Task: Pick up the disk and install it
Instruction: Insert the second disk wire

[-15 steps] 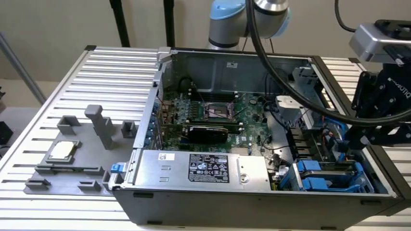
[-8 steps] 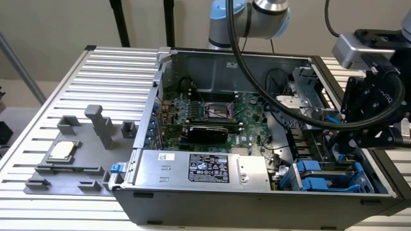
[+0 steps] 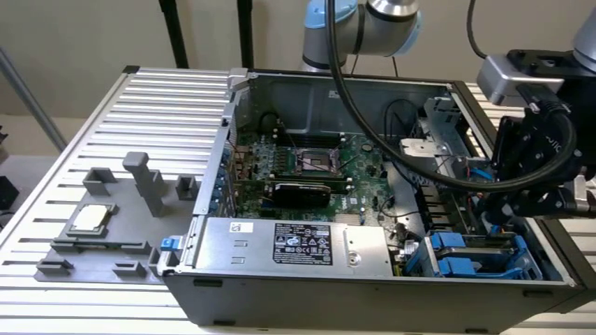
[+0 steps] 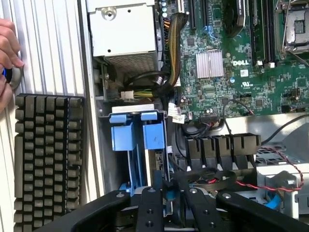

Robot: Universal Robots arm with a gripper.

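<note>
The disk (image 3: 470, 252), edged in glossy blue plastic, sits upright in the bay at the corner of the open metal computer case (image 3: 354, 293) on the ribbed bench (image 3: 158, 105). The black fingers (image 4: 149, 212) hover just above it; whether they pinch anything, I cannot tell.

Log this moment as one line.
claw: above disk | disk: blue carrier, slotted inside open case | bystander: hand on table near keyboard

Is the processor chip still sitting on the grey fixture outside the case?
Yes, the silver processor chip lies in its holder on the grey fixture, at the exterior view's left of the computer case.
</note>
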